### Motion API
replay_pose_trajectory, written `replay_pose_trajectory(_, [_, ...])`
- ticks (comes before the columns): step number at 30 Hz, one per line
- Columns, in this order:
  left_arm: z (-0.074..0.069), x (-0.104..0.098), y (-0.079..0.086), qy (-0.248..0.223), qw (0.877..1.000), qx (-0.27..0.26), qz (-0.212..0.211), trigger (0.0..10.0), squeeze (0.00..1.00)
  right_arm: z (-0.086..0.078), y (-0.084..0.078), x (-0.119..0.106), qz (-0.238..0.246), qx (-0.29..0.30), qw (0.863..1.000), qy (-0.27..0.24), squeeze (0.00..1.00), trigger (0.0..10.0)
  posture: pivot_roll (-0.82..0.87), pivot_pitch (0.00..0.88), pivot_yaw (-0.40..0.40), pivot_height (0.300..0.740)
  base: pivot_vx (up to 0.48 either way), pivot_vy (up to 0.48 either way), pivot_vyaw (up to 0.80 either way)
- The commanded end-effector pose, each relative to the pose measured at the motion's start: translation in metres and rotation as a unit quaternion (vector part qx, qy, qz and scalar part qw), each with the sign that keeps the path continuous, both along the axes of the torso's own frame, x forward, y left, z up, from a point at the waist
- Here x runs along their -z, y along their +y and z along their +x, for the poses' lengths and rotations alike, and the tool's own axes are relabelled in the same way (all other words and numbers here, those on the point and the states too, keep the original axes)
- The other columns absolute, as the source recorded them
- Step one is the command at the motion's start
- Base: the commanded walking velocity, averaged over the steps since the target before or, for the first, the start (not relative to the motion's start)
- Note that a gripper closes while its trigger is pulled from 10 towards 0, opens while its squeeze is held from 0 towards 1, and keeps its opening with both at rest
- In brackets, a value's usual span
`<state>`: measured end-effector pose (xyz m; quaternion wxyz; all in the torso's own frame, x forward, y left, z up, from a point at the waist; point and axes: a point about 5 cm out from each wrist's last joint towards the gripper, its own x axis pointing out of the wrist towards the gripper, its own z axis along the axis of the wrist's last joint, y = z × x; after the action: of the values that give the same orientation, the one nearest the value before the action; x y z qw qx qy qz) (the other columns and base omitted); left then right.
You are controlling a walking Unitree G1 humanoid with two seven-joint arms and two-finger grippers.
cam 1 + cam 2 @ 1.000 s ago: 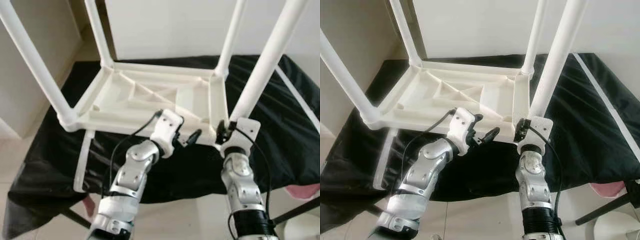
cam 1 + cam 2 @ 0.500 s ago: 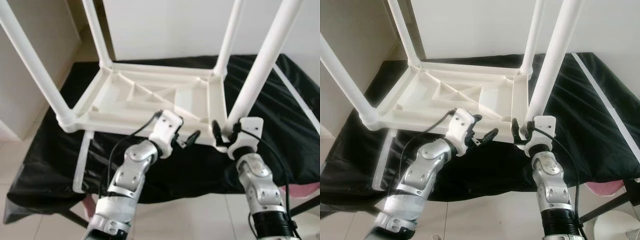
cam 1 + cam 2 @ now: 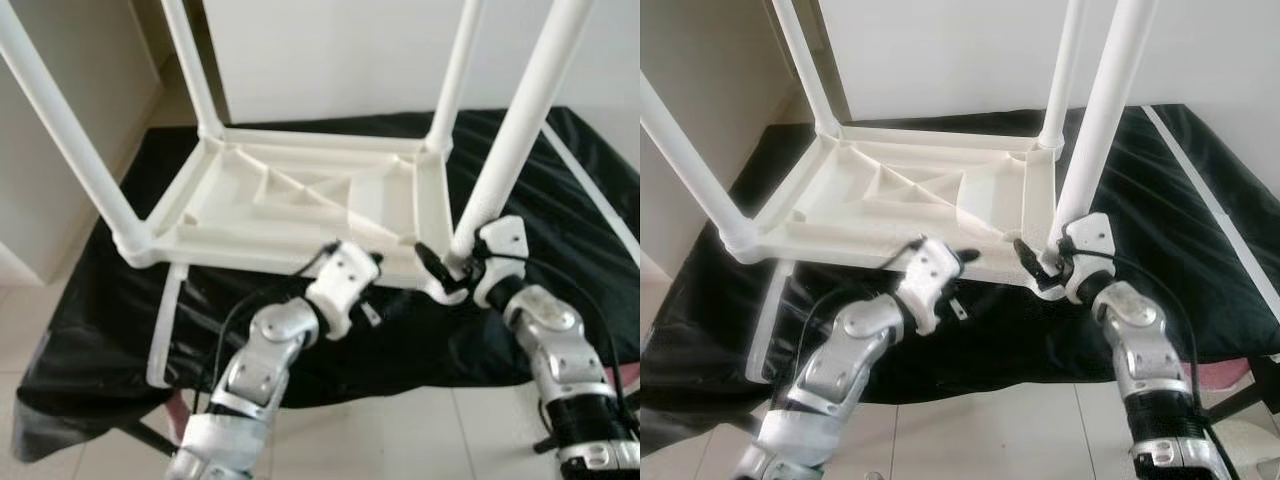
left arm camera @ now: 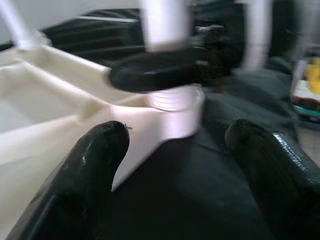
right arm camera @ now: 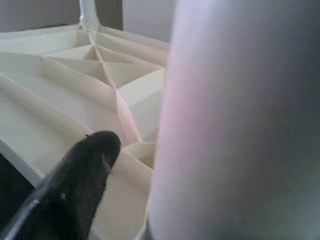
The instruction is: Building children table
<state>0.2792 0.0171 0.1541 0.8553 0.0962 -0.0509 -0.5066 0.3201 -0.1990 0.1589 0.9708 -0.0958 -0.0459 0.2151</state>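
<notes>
A white plastic children's table (image 3: 300, 200) lies upside down on a black cloth, its legs pointing up. My right gripper (image 3: 447, 268) is open around the base of the near right leg (image 3: 510, 140), with one black finger (image 5: 80, 190) reaching along the table's underside beside the leg (image 5: 240, 125). My left gripper (image 3: 373, 290) hangs open just in front of the table's near edge, left of that leg, with nothing between its fingers (image 4: 95, 165). The left wrist view looks at the same corner and leg socket (image 4: 175, 115).
The black cloth (image 3: 570, 210) covers a low stand whose front edge lies just below my arms. A white bar (image 3: 165, 320) lies under the table's left corner and a white strip (image 3: 590, 190) at the right. Tiled floor lies below, a wall at the left.
My right wrist has swung around the leg's base from in front of it to its right side. The left gripper has shifted slightly right.
</notes>
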Motion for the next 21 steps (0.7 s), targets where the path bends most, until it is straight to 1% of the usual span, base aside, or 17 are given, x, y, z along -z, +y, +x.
replay_pose_trajectory(1, [-0.003,-0.001,-0.001,-0.011,1.000,0.016,0.003,10.0,0.00,0.000,0.002,0.004,-0.009,-0.013,1.000,0.009,0.00,3.9,-0.09,0.038,0.050,0.740,0.000,0.000,0.00])
replay_pose_trajectory(2, [-0.003,0.000,-0.003,-0.012,1.000,0.014,0.008,10.0,0.00,0.003,0.002,0.006,-0.008,-0.011,1.000,0.013,0.00,0.0,-0.08,0.034,0.043,0.740,0.000,0.000,0.00])
replay_pose_trajectory(6, [-0.003,-0.001,-0.004,-0.012,1.000,0.013,0.006,10.0,0.00,0.004,0.001,0.009,-0.008,-0.012,1.000,0.020,0.00,0.0,-0.08,0.032,0.038,0.740,0.000,0.000,0.00])
replay_pose_trajectory(8, [-0.003,-0.003,-0.003,-0.011,1.000,0.011,-0.005,10.0,0.00,0.003,-0.001,0.015,-0.022,-0.008,0.999,0.034,0.00,0.0,-0.08,0.031,0.036,0.740,0.000,0.000,0.00])
replay_pose_trajectory(9, [-0.004,-0.004,-0.002,-0.004,1.000,0.006,-0.021,10.0,0.00,0.003,-0.004,0.019,-0.016,0.001,0.999,0.045,0.00,0.0,-0.08,0.031,0.036,0.740,0.000,0.000,0.00])
replay_pose_trajectory(10, [-0.004,-0.004,-0.002,-0.003,1.000,0.005,-0.025,10.0,0.00,0.003,-0.004,0.019,-0.013,0.002,0.999,0.047,0.00,0.0,-0.08,0.031,0.036,0.740,0.000,0.000,0.00])
replay_pose_trajectory(12, [-0.003,-0.004,0.000,-0.003,1.000,0.004,-0.022,10.0,0.00,0.004,-0.004,0.019,-0.012,0.000,0.999,0.049,0.00,0.0,-0.08,0.029,0.037,0.740,0.000,0.000,0.00])
replay_pose_trajectory(13, [-0.003,-0.003,0.001,-0.003,1.000,0.004,-0.018,10.0,0.00,0.004,-0.005,0.020,-0.015,0.000,0.999,0.051,0.00,0.3,-0.08,0.029,0.037,0.740,0.000,0.000,0.00])
replay_pose_trajectory(15, [-0.003,-0.003,0.002,-0.003,1.000,0.004,-0.016,10.0,0.00,0.004,-0.005,0.020,-0.013,0.001,0.998,0.054,0.00,0.3,-0.08,0.028,0.037,0.740,0.000,0.000,0.00])
replay_pose_trajectory(16, [-0.003,-0.002,0.003,-0.003,1.000,0.003,-0.014,10.0,0.00,0.004,-0.005,0.020,-0.012,0.003,0.998,0.054,0.00,4.6,-0.08,0.026,0.036,0.740,0.000,0.000,0.00])
replay_pose_trajectory(17, [-0.002,-0.002,0.004,-0.004,1.000,0.002,-0.015,10.0,0.00,0.005,-0.005,0.020,-0.015,0.009,0.999,0.051,0.00,10.0,-0.08,0.026,0.036,0.740,0.000,0.000,0.00])
replay_pose_trajectory(18, [-0.002,-0.002,0.004,-0.004,1.000,0.002,-0.015,10.0,0.00,0.005,-0.005,0.020,-0.015,0.009,0.999,0.051,0.00,10.0,-0.08,0.026,0.036,0.740,0.000,0.000,0.00])
replay_pose_trajectory(19, [-0.001,-0.003,0.004,-0.006,1.000,-0.002,-0.015,10.0,0.00,0.005,-0.006,0.020,-0.018,0.027,0.998,0.048,0.00,10.0,-0.07,0.024,0.036,0.740,0.000,0.000,0.00])
replay_pose_trajectory(20, [-0.001,-0.004,0.005,-0.007,1.000,-0.006,-0.019,10.0,0.00,0.005,-0.006,0.020,-0.009,0.050,0.998,0.049,0.00,10.0,-0.08,0.023,0.038,0.740,0.000,0.000,0.00])
replay_pose_trajectory(21, [-0.001,-0.004,0.005,-0.007,1.000,-0.006,-0.019,10.0,0.00,0.005,-0.006,0.020,-0.009,0.050,0.998,0.049,0.00,10.0,-0.08,0.023,0.038,0.740,0.000,0.000,0.00])
